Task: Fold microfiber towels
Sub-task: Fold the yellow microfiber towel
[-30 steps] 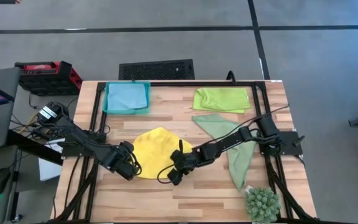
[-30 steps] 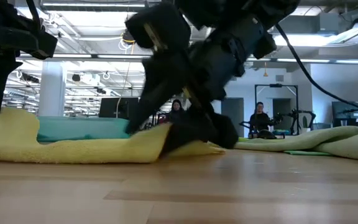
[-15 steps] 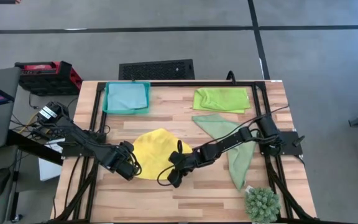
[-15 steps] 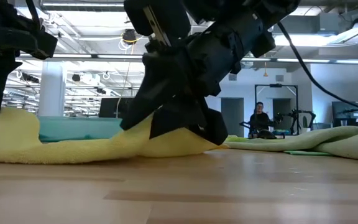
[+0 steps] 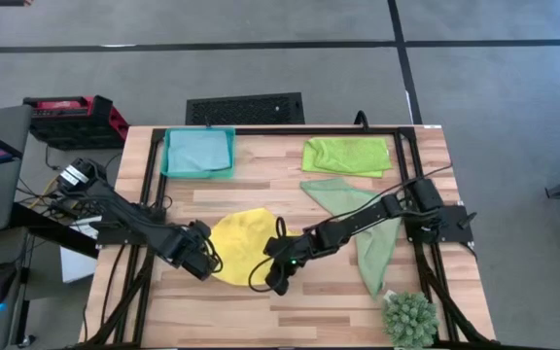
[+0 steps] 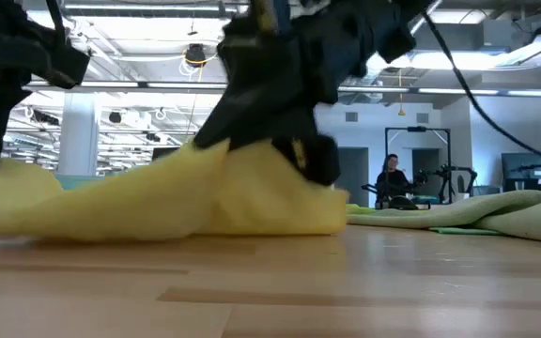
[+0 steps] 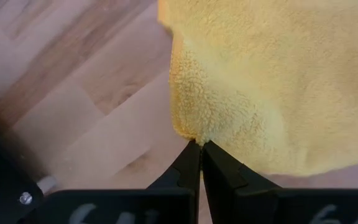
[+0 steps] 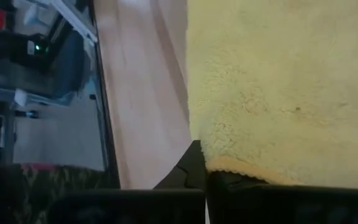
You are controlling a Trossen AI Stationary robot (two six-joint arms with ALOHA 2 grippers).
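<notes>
The yellow towel (image 5: 238,249) lies at the table's middle front, between my two grippers. My left gripper (image 5: 203,261) is shut on its left end, and my right gripper (image 5: 278,273) is shut on its right end. In the low view the towel (image 6: 158,202) rises to a peak under my right gripper (image 6: 270,141). A light blue towel (image 5: 199,150) lies folded on a teal tray at the far left. The lime green towel (image 5: 348,154) lies folded at the far right. A sage green towel (image 5: 363,222) sprawls on the table under my right arm. My left gripper pinches a corner of the yellow towel (image 7: 190,132) between its two fingertips. The fingers come from above, pointing down. The cloth spreads away from the tips onto the table. My right gripper pinches the yellow towel's hemmed edge (image 8: 229,165) between its two fingers, slanting down from the table's right. That end (image 6: 242,164) is lifted off the table. The cloth slopes down from it to the part that lies on the wood (image 6: 83,211).
A small spiky green plant (image 5: 409,319) stands at the near right corner. A black frame rail (image 5: 261,129) runs around the table's edges. Bare wood (image 5: 261,311) shows along the near edge. People stand in the room beyond the table.
My right gripper has shut on the yellow towel's right edge and gone up with it. That end has lifted clear of the table and the towel has drawn in narrower, while its left end has stayed in my left gripper.
</notes>
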